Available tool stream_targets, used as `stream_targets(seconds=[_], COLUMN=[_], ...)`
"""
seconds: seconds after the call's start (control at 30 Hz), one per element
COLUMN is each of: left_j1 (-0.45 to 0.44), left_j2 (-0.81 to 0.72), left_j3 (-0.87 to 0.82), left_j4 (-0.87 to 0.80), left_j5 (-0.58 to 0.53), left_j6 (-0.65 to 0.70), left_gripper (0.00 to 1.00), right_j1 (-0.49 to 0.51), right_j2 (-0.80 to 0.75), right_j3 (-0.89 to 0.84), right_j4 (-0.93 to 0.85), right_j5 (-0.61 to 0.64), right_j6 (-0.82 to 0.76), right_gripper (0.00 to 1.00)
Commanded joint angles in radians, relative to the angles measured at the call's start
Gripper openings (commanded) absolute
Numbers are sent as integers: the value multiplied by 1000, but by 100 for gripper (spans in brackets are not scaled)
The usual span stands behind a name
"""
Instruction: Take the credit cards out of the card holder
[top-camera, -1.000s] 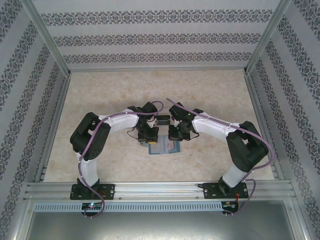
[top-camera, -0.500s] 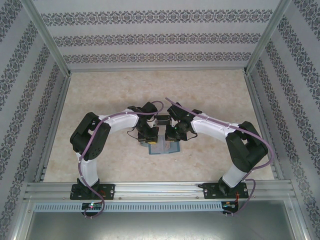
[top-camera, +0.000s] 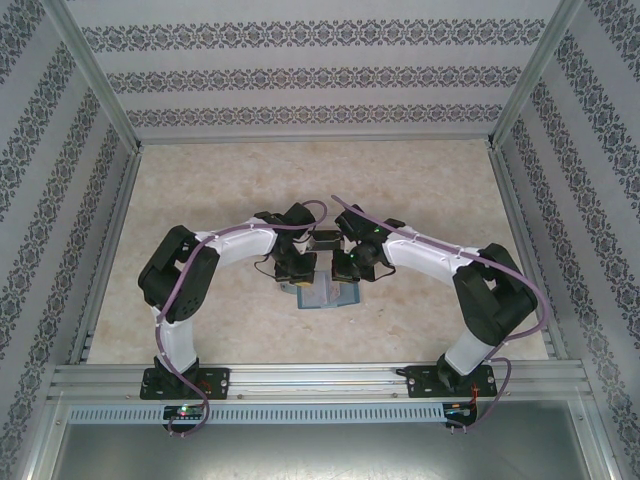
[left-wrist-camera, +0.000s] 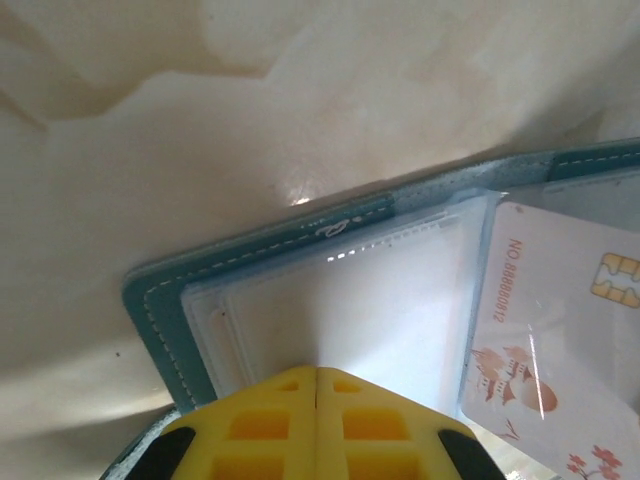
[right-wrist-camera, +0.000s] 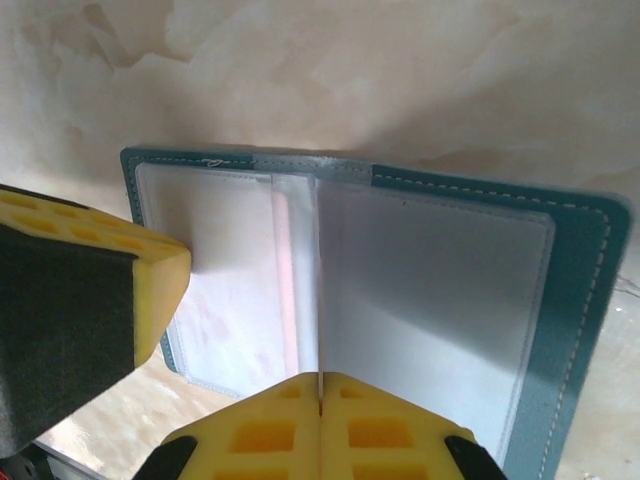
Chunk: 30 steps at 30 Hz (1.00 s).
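Between the two hands: the card holder (top-camera: 322, 296) lies open and flat on the desk (top-camera: 200, 200), inside face up. In the top view both wrists partly cover it.
Left hand (left-wrist-camera: 317, 388): the yellow fingertips are pressed together with no gap. The tips rest against the clear sleeves (left-wrist-camera: 380, 300) on one half of the holder. Whether a sleeve leaf is caught between them cannot be told.
Right hand (right-wrist-camera: 320, 392): the yellow fingertips are pressed together, seam closed. An upright sleeve edge runs from the holder's fold straight to that seam. Whether it is pinched cannot be told.
Ahead of the left hand: the teal cover edge with pale stitching (left-wrist-camera: 250, 262). Its corner sits just beyond and to the left of the fingertips, with bare desk past it.
Right of the left hand: one credit card (left-wrist-camera: 560, 330), pale-faced with orange print and a gold chip (left-wrist-camera: 622, 278). It is seen through clear plastic in the upright sleeve at the holder's fold.
Ahead of the right hand: both halves of the holder lie spread, with clear sleeves over a pale inside and a teal border all round.
Left of the right hand: a finger of the left hand, yellow with a black pad, bears on the sleeve of the left half.
Beside the fold, just left of the right hand's seam: a faint pink band under the plastic. What it is cannot be told.
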Motion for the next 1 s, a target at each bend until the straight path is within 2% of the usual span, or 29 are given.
stream_targets(seconds=[0.0,0.23,0.57,0.77,0.97], left_j1=[-10,-1,56,80,95], left_j2=[-55,-131,-237,-281,-317], left_j3=[22,-6,-114,-178,-231], left_j4=[-19,7,38,76,96], left_j5=[-43,-106,-156,-150,-156], left_j6=[22,24,17,-7,-20], left_gripper=[0,0,0,0,0], right_j1=[-8,-36,-62,-61,-57], right_j2=[-41,-53,-58,-55,-44], right_j3=[29,56,117,158,252], right_j4=[-42,-74,-100,-160,-253], right_j5=[37,30,56,38,107], right_j6=[-34,-151,-495,-850,-1229], right_gripper=[5,3,3,3,0])
